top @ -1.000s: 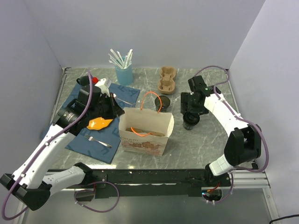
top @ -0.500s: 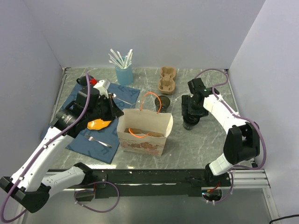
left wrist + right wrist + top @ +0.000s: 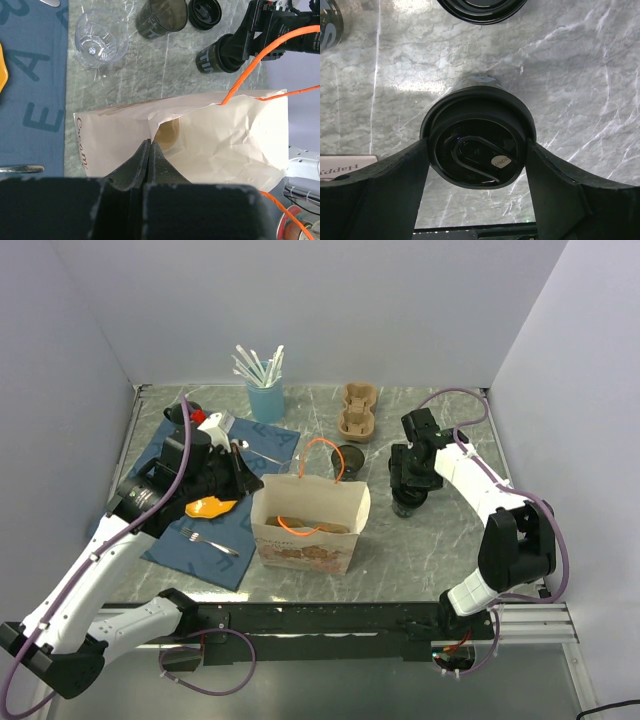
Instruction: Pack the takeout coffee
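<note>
Coffee (image 3: 407,506) upright on table (image 3: 440,550), lid on, to the right of bag (image 3: 305,530) and apart from it. Right gripper (image 3: 477,150) is over it from above, jaws wide, one finger (image 3: 395,185) at each side of the lid's rim. Contact looks likely; whether they press I cannot tell. Left gripper (image 3: 149,152) is fully closed, tips pinching the bag's left rim. Bag open at top. Mug (image 3: 162,17) and glass (image 3: 97,42) stand beyond the bag, near each other.

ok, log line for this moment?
left gripper: shut on paper bag rim | right gripper: straddling takeout coffee lid, grip unconfirmed | coffee: upright, outside bag
</note>
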Controlling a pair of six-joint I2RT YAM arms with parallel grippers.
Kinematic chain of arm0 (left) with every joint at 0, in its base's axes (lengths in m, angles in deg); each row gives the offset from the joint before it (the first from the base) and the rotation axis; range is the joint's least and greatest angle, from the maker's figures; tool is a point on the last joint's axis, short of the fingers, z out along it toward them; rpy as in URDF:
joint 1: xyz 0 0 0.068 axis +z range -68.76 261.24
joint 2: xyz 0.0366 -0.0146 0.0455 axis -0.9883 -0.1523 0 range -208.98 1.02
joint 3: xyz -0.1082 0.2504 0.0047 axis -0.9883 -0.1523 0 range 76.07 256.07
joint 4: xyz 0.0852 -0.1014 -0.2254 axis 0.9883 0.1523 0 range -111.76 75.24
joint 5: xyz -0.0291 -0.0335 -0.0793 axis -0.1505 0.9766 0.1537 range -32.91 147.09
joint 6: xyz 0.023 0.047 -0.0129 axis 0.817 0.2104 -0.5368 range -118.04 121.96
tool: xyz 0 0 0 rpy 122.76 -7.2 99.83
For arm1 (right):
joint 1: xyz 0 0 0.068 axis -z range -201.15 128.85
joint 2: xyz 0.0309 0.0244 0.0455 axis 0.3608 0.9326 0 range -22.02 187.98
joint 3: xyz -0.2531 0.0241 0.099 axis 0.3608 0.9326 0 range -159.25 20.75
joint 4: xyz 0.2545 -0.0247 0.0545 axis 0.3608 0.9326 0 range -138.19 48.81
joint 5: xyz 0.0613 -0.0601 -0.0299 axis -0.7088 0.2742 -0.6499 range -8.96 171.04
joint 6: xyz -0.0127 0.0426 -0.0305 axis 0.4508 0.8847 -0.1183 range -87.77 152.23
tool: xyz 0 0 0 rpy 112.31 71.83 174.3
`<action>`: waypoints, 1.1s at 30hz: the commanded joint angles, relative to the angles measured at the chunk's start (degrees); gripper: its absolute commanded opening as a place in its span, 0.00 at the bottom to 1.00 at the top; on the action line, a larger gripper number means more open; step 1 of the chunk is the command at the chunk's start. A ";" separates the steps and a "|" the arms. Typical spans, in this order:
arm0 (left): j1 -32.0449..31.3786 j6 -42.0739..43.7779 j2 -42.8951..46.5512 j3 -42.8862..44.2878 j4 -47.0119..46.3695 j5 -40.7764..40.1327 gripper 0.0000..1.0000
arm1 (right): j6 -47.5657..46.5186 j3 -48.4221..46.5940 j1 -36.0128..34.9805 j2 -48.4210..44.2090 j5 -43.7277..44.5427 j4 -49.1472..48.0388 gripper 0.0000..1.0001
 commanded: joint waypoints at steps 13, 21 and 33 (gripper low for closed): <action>-0.02 -1.65 1.93 -0.61 -0.74 -0.79 0.01 | -6.80 -16.21 -3.54 -16.57 -3.63 12.83 0.50; -0.02 -1.48 2.19 -1.23 -0.74 0.71 0.01 | -8.56 -35.29 -17.52 -22.83 -10.40 17.15 0.47; -0.11 0.54 6.14 -5.18 -4.51 5.36 0.01 | -4.53 -32.48 -33.51 -28.55 -22.37 6.60 0.46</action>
